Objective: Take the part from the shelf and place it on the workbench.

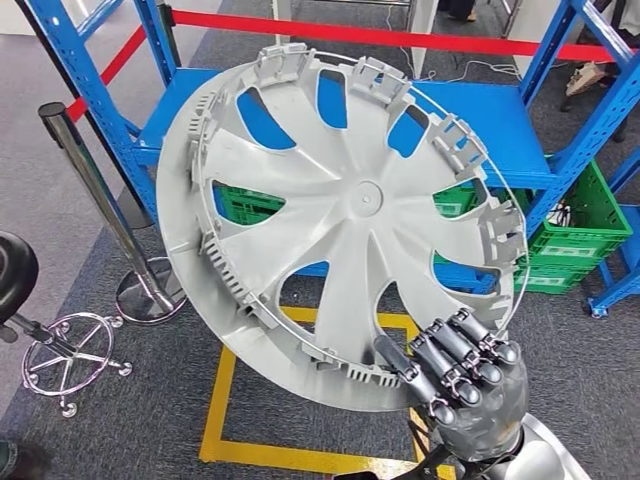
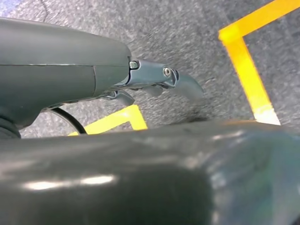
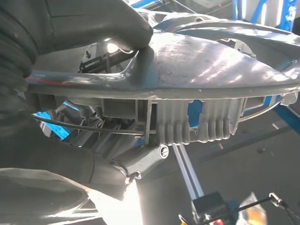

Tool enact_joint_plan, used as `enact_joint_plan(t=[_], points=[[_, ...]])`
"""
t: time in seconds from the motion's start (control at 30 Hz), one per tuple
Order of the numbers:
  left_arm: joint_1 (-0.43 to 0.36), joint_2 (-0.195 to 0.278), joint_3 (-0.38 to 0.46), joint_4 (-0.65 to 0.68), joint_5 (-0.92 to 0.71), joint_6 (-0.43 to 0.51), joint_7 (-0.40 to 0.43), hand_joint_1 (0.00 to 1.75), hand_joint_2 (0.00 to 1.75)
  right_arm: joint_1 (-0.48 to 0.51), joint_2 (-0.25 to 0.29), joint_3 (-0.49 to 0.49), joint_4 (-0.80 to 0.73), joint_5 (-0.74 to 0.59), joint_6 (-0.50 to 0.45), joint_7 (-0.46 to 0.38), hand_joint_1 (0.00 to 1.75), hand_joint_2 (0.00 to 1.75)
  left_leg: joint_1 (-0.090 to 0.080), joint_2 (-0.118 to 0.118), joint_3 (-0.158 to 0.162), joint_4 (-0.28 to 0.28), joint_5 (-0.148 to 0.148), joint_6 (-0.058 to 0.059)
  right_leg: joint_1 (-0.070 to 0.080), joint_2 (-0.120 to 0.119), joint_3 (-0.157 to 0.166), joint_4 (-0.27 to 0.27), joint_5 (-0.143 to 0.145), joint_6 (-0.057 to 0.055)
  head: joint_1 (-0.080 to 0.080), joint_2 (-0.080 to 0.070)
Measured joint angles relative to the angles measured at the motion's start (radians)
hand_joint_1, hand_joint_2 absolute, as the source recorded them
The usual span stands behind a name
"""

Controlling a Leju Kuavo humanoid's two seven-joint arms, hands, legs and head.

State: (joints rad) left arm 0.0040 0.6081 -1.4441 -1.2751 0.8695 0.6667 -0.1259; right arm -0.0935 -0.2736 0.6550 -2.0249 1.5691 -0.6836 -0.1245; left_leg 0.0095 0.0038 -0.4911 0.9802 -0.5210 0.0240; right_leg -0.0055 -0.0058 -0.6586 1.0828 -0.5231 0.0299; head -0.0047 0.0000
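**Wheel cover held up by the right hand in front of the shelf**

The right hand (image 1: 460,385) grips a grey plastic wheel cover (image 1: 340,215) by its lower rim, dark fingers (image 1: 453,350) wrapped over the edge on the ribbed inner side. From the hand, the cover rises up and away to the hand's left, tilted, its inner face with clips and wire ring turned toward the head camera. In the right wrist view the thick grey thumb (image 3: 106,21) presses on the smooth outer face of the cover (image 3: 198,61) while darker fingers (image 3: 141,159) lie against the underside of the rim, so the edge is clamped between them.

Beyond the cover, farther out from the hand, stands the blue shelf (image 1: 483,130), its blue deck visible through the cover's spoke openings. Green crates (image 1: 589,235) sit under the shelf, out past the hand and to its right. Directly below the hand and cover, yellow floor tape (image 1: 219,400) marks a rectangle on grey carpet. Well off to the hand's left are a chrome stanchion (image 1: 90,180) and a stool base (image 1: 68,355).

The left hand (image 2: 155,82) hangs above the carpet and yellow tape (image 2: 247,65); its fingers hold nothing, but how far they are spread I cannot tell.
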Motion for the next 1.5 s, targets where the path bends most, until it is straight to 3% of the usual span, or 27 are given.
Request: enact_joint_plan(t=[0.07, 0.1, 0.13, 0.17, 0.23, 0.27, 0.33, 0.37, 0.43, 0.47, 0.57, 0.6, 0.63, 0.7, 0.77, 0.83, 0.87, 0.93, 1.0, 1.1, 1.13, 1.17, 1.2, 1.27, 1.33, 1.43, 1.5], points=[[-0.001, -0.001, 0.0, 0.0, 0.001, 0.0, 0.0, 0.0, 0.0, -0.001, -0.004, 0.002, 0.0, 0.0, 0.0, 0.005, 1.75, 1.75, -0.002, 0.001, -0.03, 0.003, 0.022, 0.007, 0.0, 0.002, -0.028, 0.123, -0.094, 0.005, 0.003, 0.0], [-0.001, -0.002, -0.001, 0.001, 0.001, 0.0, 0.0, 0.0, 0.0, -0.002, -0.006, 0.003, 0.0, 0.0, 0.0, 0.006, 1.75, 1.75, -0.002, 0.001, -0.047, 0.005, 0.033, 0.007, 0.0, 0.002, -0.033, 0.18, -0.113, 0.006, 0.003, 0.0], [-0.001, -0.002, -0.001, 0.001, 0.002, 0.0, 0.0, 0.0, 0.0, -0.003, -0.008, 0.004, 0.0, 0.0, 0.0, 0.006, 1.75, 1.75, -0.003, 0.001, -0.063, 0.008, 0.043, 0.007, 0.0, 0.002, -0.029, 0.213, -0.105, 0.007, 0.003, 0.0], [-0.001, -0.002, -0.002, 0.001, 0.002, 0.0, 0.0, 0.0, 0.0, -0.004, -0.009, 0.005, 0.0, 0.0, 0.0, 0.006, 1.75, 1.75, -0.003, 0.001, -0.079, 0.011, 0.053, 0.005, 0.0, 0.002, -0.01, 0.216, -0.077, 0.006, 0.003, 0.0], [-0.002, -0.003, -0.003, 0.003, 0.004, 0.001, 0.0, 0.0, 0.0, -0.009, -0.013, 0.006, 0.0, 0.0, 0.0, 0.011, 1.75, 1.75, -0.003, 0.001, -0.107, 0.019, 0.071, 0.001, 0.0, 0.002, 0.07, 0.134, -0.015, 0.001, 0.003, 0.0], [-0.003, -0.003, -0.004, 0.003, 0.006, 0.003, 0.0, 0.0, 0.0, -0.011, -0.014, 0.007, 0.0, 0.0, 0.0, 0.014, 1.75, 1.75, -0.005, 0.0, -0.118, 0.025, 0.08, -0.003, 0.001, 0.003, 0.13, 0.056, -0.01, -0.002, 0.003, 0.0], [-0.003, -0.004, -0.005, 0.003, 0.01, 0.006, -0.003, 0.0, 0.0, -0.013, -0.016, 0.009, 0.0, 0.0, 0.0, 0.018, 1.75, 1.75, -0.007, -0.001, -0.131, 0.03, 0.099, -0.013, 0.003, 0.004, 0.219, -0.079, -0.038, -0.009, 0.003, 0.0], [-0.003, -0.003, -0.007, 0.003, 0.012, 0.008, -0.005, 0.0, 0.0, -0.012, -0.016, 0.009, 0.0, 0.0, 0.0, 0.018, 1.75, 1.75, -0.008, -0.001, -0.136, 0.03, 0.11, -0.018, 0.005, 0.005, 0.24, -0.115, -0.05, -0.012, 0.002, 0.0], [-0.004, -0.002, -0.014, 0.003, 0.017, 0.012, -0.009, 0.0, 0.0, -0.011, -0.016, 0.01, 0.0, 0.001, 0.0, 0.018, 1.75, 1.75, -0.007, -0.002, -0.149, 0.031, 0.113, -0.029, 0.002, 0.004, 0.226, -0.122, -0.045, -0.021, 0.001, 0.0], [-0.003, -0.001, -0.018, 0.003, 0.019, 0.013, -0.01, 0.0, 0.0, -0.011, -0.016, 0.011, 0.0, 0.001, 0.0, 0.018, 1.75, 1.75, -0.007, -0.002, -0.156, 0.046, 0.09, -0.035, 0.0, 0.003, 0.215, -0.122, -0.037, -0.029, 0.0, 0.0], [-0.003, -0.001, -0.024, 0.004, 0.024, 0.015, -0.013, 0.0, 0.0, -0.011, -0.016, 0.015, 0.0, 0.001, 0.0, 0.022, 1.75, 1.75, -0.004, -0.002, -0.192, 0.204, -0.051, -0.048, 0.001, -0.001, 0.178, -0.112, -0.01, -0.048, -0.003, 0.0], [-0.005, -0.001, -0.025, 0.004, 0.026, 0.015, -0.014, 0.0, 0.0, -0.011, -0.016, 0.017, 0.001, 0.001, 0.0, 0.024, 1.75, 1.75, -0.004, -0.002, -0.201, 0.27, -0.079, -0.05, 0.003, -0.002, 0.163, -0.106, -0.003, -0.05, -0.004, 0.0], [-0.006, -0.001, -0.025, 0.004, 0.028, 0.016, -0.014, 0.0, 0.0, -0.012, -0.017, 0.019, 0.001, 0.001, 0.0, 0.028, 1.75, 1.75, -0.004, -0.002, -0.202, 0.314, -0.083, -0.051, 0.005, -0.004, 0.147, -0.099, 0.004, -0.051, -0.004, 0.0], [-0.008, -0.002, -0.025, 0.004, 0.031, 0.016, -0.015, 0.0, 0.0, -0.014, -0.018, 0.023, 0.001, 0.001, 0.0, 0.036, 1.75, 1.75, -0.004, -0.002, -0.164, 0.305, -0.034, -0.046, 0.009, -0.004, 0.115, -0.081, 0.015, -0.051, -0.004, 0.0], [-0.01, 0.0, -0.026, 0.004, 0.034, 0.016, -0.016, 0.0, 0.0, -0.016, -0.02, 0.027, 0.001, 0.001, 0.0, 0.045, 1.75, 1.75, -0.008, -0.004, -0.08, 0.185, 0.006, -0.03, 0.013, -0.003, 0.09, -0.067, 0.023, -0.05, -0.004, 0.0], [-0.013, 0.002, -0.028, 0.004, 0.037, 0.016, -0.017, 0.0, 0.0, -0.018, -0.022, 0.029, 0.001, 0.001, 0.0, 0.045, 1.75, 1.75, -0.014, -0.005, -0.014, 0.07, -0.001, -0.017, 0.015, -0.004, 0.074, -0.06, 0.037, -0.042, -0.003, 0.0], [-0.015, 0.003, -0.029, 0.004, 0.037, 0.016, -0.018, 0.0, 0.0, -0.02, -0.023, 0.03, 0.001, 0.001, 0.0, 0.043, 1.75, 1.75, -0.017, -0.005, -0.003, 0.041, -0.006, -0.012, 0.013, -0.004, 0.067, -0.06, 0.046, -0.036, -0.003, 0.0], [-0.016, 0.003, -0.031, 0.004, 0.039, 0.016, -0.018, 0.0, 0.0, -0.023, -0.024, 0.031, 0.001, 0.001, 0.0, 0.042, 1.75, 1.75, -0.017, -0.004, -0.008, 0.018, 0.008, -0.006, 0.009, -0.002, 0.057, -0.062, 0.056, -0.024, -0.003, 0.0], [-0.019, 0.002, -0.033, 0.005, 0.04, 0.016, -0.018, 0.0, 0.0, -0.024, -0.027, 0.032, 0.001, 0.001, 0.0, 0.046, 1.75, 1.75, -0.011, -0.002, -0.018, -0.001, 0.025, 0.003, 0.008, 0.003, 0.035, -0.028, 0.009, -0.014, -0.001, 0.0], [-0.022, -0.001, -0.037, 0.006, 0.04, 0.016, -0.019, 0.0, 0.0, -0.024, -0.03, 0.033, 0.001, 0.001, 0.0, 0.048, 1.75, 1.75, -0.006, 0.0, -0.05, 0.001, 0.045, 0.005, 0.001, 0.005, -0.013, 0.142, -0.111, 0.002, 0.006, 0.0], [-0.022, -0.003, -0.039, 0.006, 0.041, 0.016, -0.019, 0.0, 0.0, -0.023, -0.031, 0.034, 0.001, 0.001, 0.0, 0.048, 1.75, 1.75, -0.004, 0.001, -0.063, 0.006, 0.052, 0.003, -0.001, 0.005, -0.018, 0.19, -0.118, 0.006, 0.007, 0.0], [-0.022, -0.004, -0.041, 0.006, 0.041, 0.016, -0.019, 0.0, 0.0, -0.022, -0.031, 0.034, 0.002, 0.001, 0.0, 0.048, 1.75, 1.75, -0.002, 0.003, -0.075, 0.012, 0.057, 0.0, -0.004, 0.004, -0.01, 0.208, -0.102, 0.011, 0.007, 0.0], [-0.022, -0.005, -0.043, 0.006, 0.041, 0.016, -0.019, 0.0, 0.0, -0.022, -0.032, 0.034, 0.002, 0.001, 0.0, 0.048, 1.75, 1.75, 0.001, 0.004, -0.088, 0.019, 0.062, -0.003, -0.007, 0.004, 0.012, 0.194, -0.07, 0.015, 0.007, 0.0], [-0.022, -0.005, -0.046, 0.006, 0.042, 0.017, -0.019, 0.0, 0.0, -0.022, -0.032, 0.034, 0.002, 0.001, 0.0, 0.046, 1.75, 1.75, 0.006, 0.004, -0.114, 0.037, 0.071, -0.014, -0.014, 0.005, 0.095, 0.084, -0.023, 0.028, 0.009, 0.0], [-0.024, -0.003, -0.047, 0.007, 0.043, 0.017, -0.019, 0.0, 0.0, -0.022, -0.032, 0.034, 0.001, 0.001, 0.0, 0.045, 1.75, 1.75, 0.004, 0.002, -0.134, 0.054, 0.082, -0.025, -0.015, 0.009, 0.166, -0.028, -0.034, 0.029, 0.011, 0.0], [-0.022, -0.001, -0.048, 0.007, 0.046, 0.017, -0.019, 0.0, 0.0, -0.018, -0.032, 0.034, 0.001, 0.001, 0.0, 0.044, 1.75, 1.75, 0.002, 0.0, -0.154, 0.059, 0.104, -0.041, -0.014, 0.01, 0.168, -0.059, -0.042, 0.006, 0.01, 0.0], [-0.022, -0.002, -0.049, 0.008, 0.048, 0.016, -0.019, 0.0, 0.0, -0.016, -0.032, 0.034, 0.001, 0.001, 0.0, 0.044, 1.75, 1.75, 0.004, -0.001, -0.17, 0.09, 0.062, -0.049, -0.014, 0.006, 0.147, -0.058, -0.026, -0.014, 0.007, 0.0]])
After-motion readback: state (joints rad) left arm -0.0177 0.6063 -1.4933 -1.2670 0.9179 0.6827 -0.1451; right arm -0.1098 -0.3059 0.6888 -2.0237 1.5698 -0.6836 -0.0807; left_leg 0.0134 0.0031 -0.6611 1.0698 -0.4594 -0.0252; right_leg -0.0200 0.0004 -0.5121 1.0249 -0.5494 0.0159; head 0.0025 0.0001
